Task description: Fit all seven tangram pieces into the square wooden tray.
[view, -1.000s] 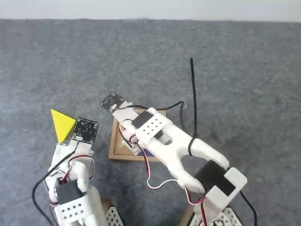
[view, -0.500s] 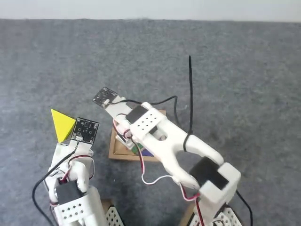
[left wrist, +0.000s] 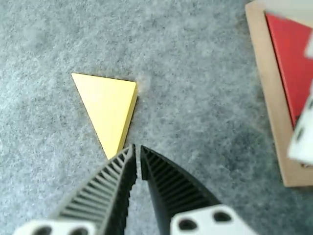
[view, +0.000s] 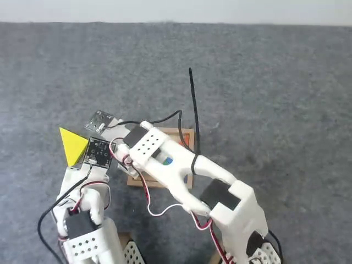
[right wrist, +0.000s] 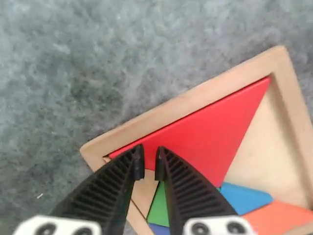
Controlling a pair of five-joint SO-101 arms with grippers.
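Observation:
A yellow triangle (view: 73, 144) lies flat on the grey carpet left of the wooden tray (view: 186, 133). In the left wrist view my left gripper (left wrist: 137, 149) is shut and empty, its tips just short of one corner of the yellow triangle (left wrist: 107, 105). My right gripper (right wrist: 149, 157) hovers shut and empty over a corner of the tray (right wrist: 195, 95), above the red triangle (right wrist: 200, 134). Blue (right wrist: 244, 198), green (right wrist: 159, 200) and orange (right wrist: 274, 215) pieces also sit in the tray, beside a bare patch of its floor (right wrist: 266, 152).
In the high view the right arm (view: 165, 159) lies across the tray and hides most of it, its wrist close to the left arm's camera board (view: 100, 152). A black cable (view: 193, 104) sticks up from the right arm. Grey carpet stretches far and right.
The right arm has swung left across the tray, so its wrist now sits close to the left arm. The left arm and the yellow triangle have not moved.

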